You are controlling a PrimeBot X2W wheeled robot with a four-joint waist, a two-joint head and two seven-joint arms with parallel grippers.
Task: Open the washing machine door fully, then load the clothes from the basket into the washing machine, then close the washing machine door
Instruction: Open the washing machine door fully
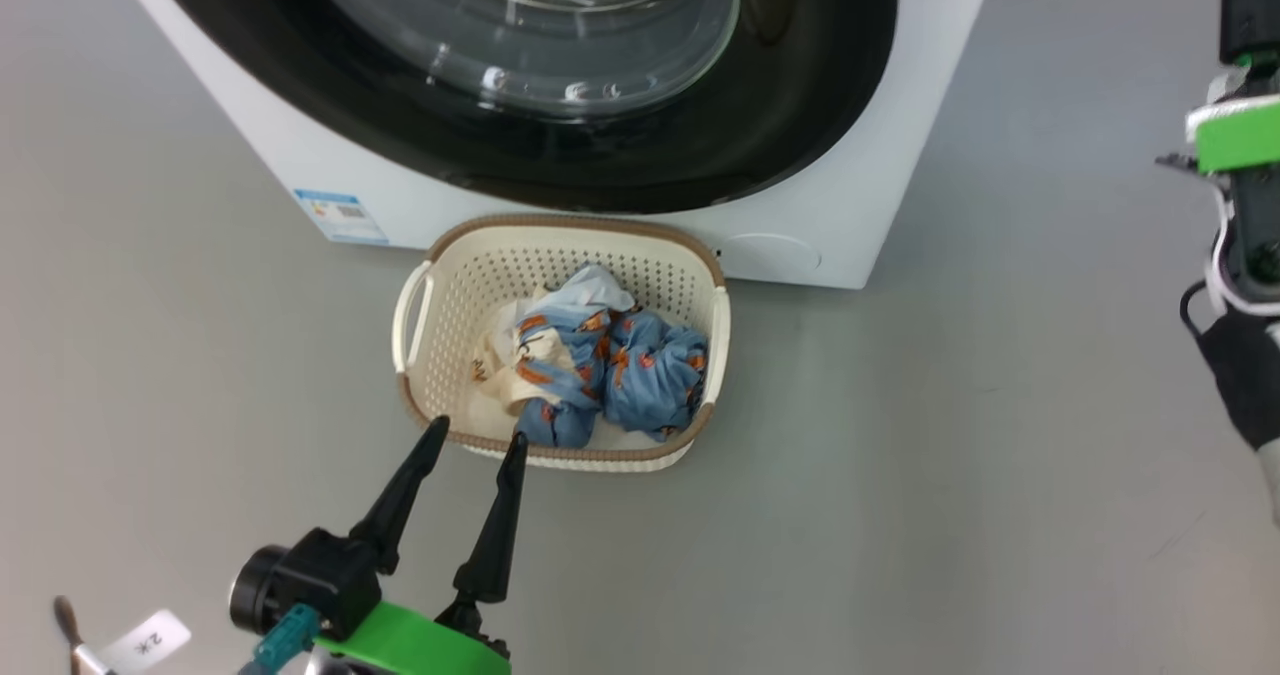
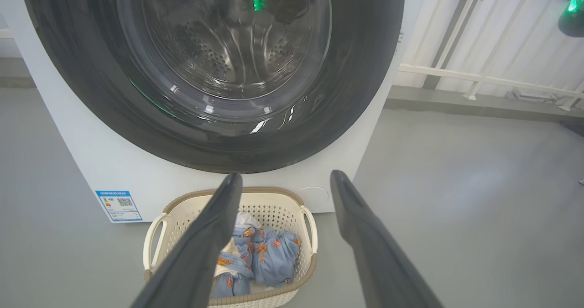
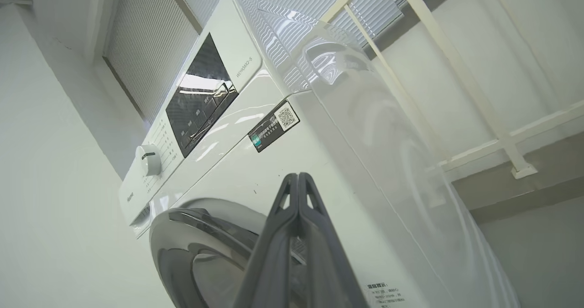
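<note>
On the smooth grey floor point(image 1: 1000, 435), in the head view, the white washing machine point(image 1: 820, 225) stands with its door point(image 1: 800, 105) shut, a glossy black ring around bulging clear glass. The basket point(image 1: 460, 285), cream perforated plastic with a brown woven rim, sits touching its foot and holds the crumpled blue and cream clothes point(image 1: 640, 365). The left gripper point(image 1: 479, 431) hovers at the basket's near rim, its dark tapered fingers spread and empty. In the left wrist view a white railing point(image 2: 479, 77) lines the room, the steel drum point(image 2: 228, 57) shows through the glass, and the basket lies below and between the parted fingers point(image 2: 214, 235). In the right wrist view the right gripper point(image 3: 299, 178) is pressed closed on nothing, near the machine's upper front beside a black control panel point(image 3: 200, 98).
</note>
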